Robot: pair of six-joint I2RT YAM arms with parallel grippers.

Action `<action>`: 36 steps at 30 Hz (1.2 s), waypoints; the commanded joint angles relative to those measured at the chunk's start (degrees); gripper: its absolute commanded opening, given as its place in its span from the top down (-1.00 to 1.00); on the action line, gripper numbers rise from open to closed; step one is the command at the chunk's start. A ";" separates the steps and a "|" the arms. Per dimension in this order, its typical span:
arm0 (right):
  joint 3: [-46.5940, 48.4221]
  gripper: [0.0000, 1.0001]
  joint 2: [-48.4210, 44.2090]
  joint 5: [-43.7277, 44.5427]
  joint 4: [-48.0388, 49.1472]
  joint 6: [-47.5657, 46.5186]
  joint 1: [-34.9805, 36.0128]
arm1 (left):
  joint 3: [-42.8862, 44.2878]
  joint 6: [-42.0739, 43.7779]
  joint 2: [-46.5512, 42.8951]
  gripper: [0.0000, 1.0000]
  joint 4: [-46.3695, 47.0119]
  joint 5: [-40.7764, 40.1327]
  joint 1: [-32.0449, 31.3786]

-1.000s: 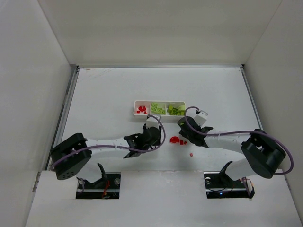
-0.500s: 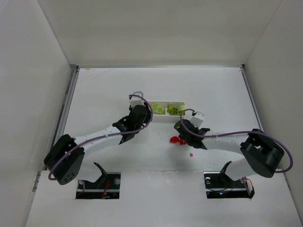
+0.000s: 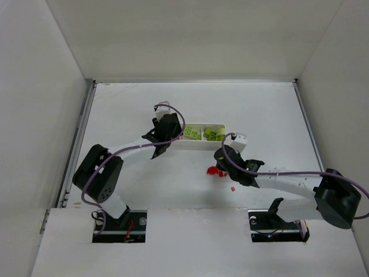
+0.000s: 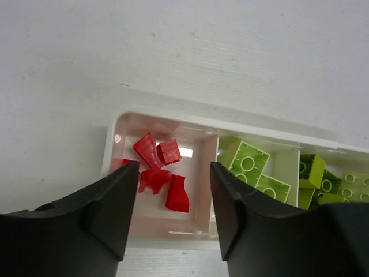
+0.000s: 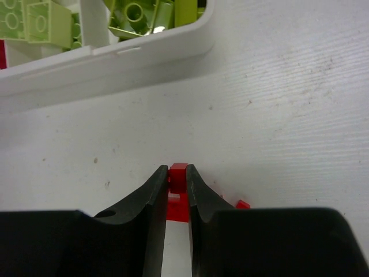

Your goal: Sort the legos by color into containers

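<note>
The white three-compartment tray [image 3: 199, 145] lies mid-table. In the left wrist view its left compartment [image 4: 118, 144] holds several red legos [image 4: 157, 151]; the middle and right ones hold lime-green legos [image 4: 249, 166]. My left gripper [image 3: 170, 136] hangs over the left compartment, and the left wrist view shows it [image 4: 173, 173] open and empty. My right gripper [image 3: 218, 165] is low at the table in front of the tray. It [image 5: 176, 171] is shut on a small red lego [image 5: 179, 172].
More red pieces lie on the table by the right fingers [image 3: 212, 171], with a tiny one nearer the arms [image 3: 232, 188] and one beside the right finger [image 5: 243, 203]. The tray's right end [image 5: 115, 60] is just beyond the right gripper. White walls enclose the table.
My left arm swung from the table's middle up and left to over the tray's left compartment. My right gripper rose a little over the loose red pieces.
</note>
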 commanded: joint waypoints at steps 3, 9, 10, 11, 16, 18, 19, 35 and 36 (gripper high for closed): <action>4.82 0.55 0.76 -4.71 10.18 -7.47 -0.39 | 0.02 1.50 -7.24 -0.11 2.08 -0.05 -0.64; 15.53 0.55 12.08 -11.83 17.57 -11.43 -2.76 | -9.20 0.53 -19.89 0.01 1.46 -0.49 -1.60; 17.56 0.55 14.28 -12.63 18.01 -11.61 -3.29 | -11.13 0.18 -22.27 0.03 1.20 -0.75 -2.21; 19.92 0.55 16.91 -13.59 18.62 -11.61 -3.64 | -13.16 -0.08 -24.46 0.04 0.59 -1.10 -2.74; 29.60 0.54 27.47 -16.85 19.16 -11.52 -5.05 | -23.00 -1.75 -35.10 0.04 -4.68 -3.56 -4.76; 32.76 0.53 30.37 -17.64 19.07 -11.43 -5.14 | -25.91 -3.59 -38.79 0.04 -7.31 -3.56 -5.38; 34.61 0.53 31.95 -17.73 19.07 -11.35 -5.14 | -27.14 -4.64 -40.47 0.04 -8.54 -3.48 -5.99; 32.10 0.02 26.54 -12.91 19.24 -10.38 -5.75 | -24.17 -9.75 -26.97 -0.01 -0.13 -6.91 -28.40; 29.21 0.09 23.82 -11.51 19.42 -10.38 -5.75 | -22.94 -9.49 -24.42 -0.01 0.93 -6.73 -29.72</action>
